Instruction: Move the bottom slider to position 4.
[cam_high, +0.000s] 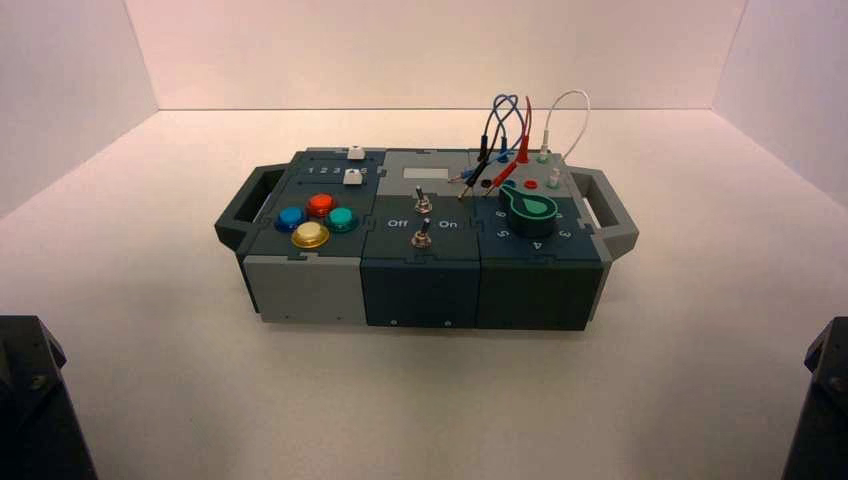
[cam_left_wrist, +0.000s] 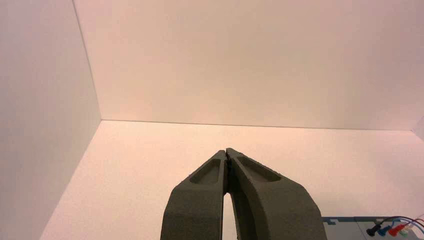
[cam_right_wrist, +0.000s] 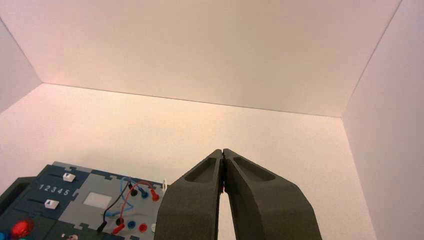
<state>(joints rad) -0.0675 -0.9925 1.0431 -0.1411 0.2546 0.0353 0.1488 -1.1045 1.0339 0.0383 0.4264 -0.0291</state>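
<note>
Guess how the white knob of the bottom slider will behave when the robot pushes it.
The bottom slider's white knob sits on a straight slot, so it will probably slide along that line rather than roll. Being small and blocky, it looks stiff, though a fingertip might slip off its short sides.

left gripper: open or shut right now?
Shut. In the left wrist view, the left gripper's two fingertips meet, with nothing held between them.
</note>
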